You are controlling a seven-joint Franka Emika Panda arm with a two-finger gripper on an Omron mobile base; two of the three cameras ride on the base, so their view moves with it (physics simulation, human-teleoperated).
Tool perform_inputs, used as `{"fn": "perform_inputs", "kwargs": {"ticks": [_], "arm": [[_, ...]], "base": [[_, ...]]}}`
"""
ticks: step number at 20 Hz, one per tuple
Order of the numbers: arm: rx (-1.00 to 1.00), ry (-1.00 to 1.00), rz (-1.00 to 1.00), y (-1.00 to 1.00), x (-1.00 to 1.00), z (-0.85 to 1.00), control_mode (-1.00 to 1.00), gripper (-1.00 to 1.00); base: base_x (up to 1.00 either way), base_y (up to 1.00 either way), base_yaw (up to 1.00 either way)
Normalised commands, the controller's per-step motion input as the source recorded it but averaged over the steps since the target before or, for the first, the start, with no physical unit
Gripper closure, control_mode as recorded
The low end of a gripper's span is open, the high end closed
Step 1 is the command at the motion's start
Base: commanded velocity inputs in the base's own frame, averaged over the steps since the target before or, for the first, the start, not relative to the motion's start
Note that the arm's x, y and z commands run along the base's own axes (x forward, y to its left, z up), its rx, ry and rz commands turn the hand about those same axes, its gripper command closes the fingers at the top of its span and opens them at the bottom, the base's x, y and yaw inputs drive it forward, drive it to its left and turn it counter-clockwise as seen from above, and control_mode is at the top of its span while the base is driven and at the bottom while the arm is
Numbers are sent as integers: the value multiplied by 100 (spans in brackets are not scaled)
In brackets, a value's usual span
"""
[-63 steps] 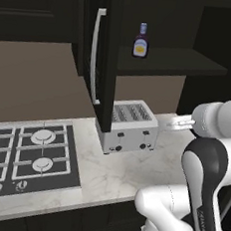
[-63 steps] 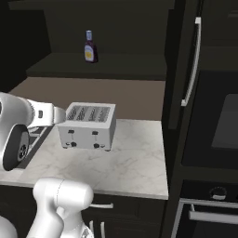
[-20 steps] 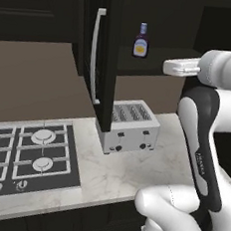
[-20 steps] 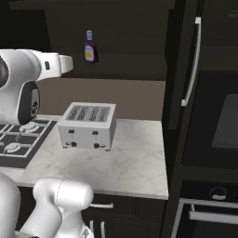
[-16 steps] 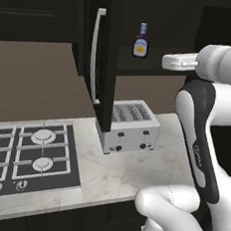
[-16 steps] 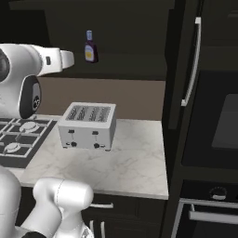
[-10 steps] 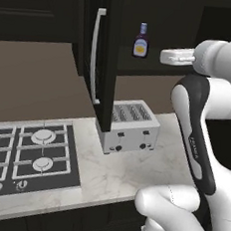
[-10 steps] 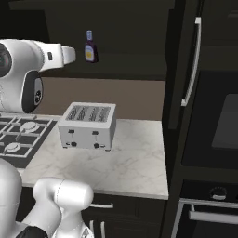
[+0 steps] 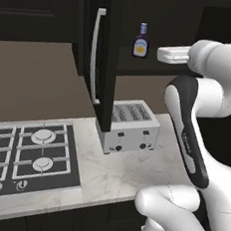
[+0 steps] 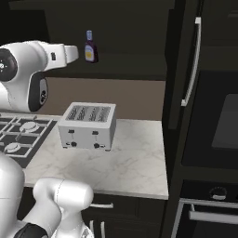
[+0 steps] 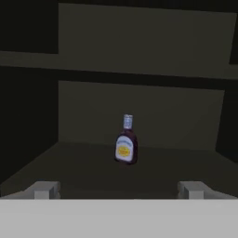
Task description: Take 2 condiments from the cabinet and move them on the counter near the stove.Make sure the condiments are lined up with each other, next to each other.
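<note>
We see the gripper [image 11: 118, 189] with its two fingers spread wide and nothing between them, pointing level into the open cabinet [image 9: 110, 62]. The bottle [image 11: 126, 142] stands upright on the dark shelf, straight ahead of the fingers and still apart from them. In the left base view the hand [image 9: 173, 54] is held horizontal at shelf height, just to the right of the bottle [image 9: 141, 41]. Behind it the forearm drops steeply to a dark elbow, and the arm bends back to the base. Below, a toaster [image 9: 129, 126] sits on the counter [image 9: 132, 171], with the stove [image 9: 28, 156] to its left.
</note>
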Motion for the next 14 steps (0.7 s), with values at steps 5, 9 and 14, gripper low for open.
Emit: {"fn": "perform_inputs", "kwargs": {"ticks": [5,9,14], "arm": [[0,-1,-2,0,9,0,-100,-100],[0,1,-1,0,7,0,-100,-100],[0,5,0,0,15,0,-100,-100]], "base": [[0,0,0],[0,0,0],[0,0,0]]}}
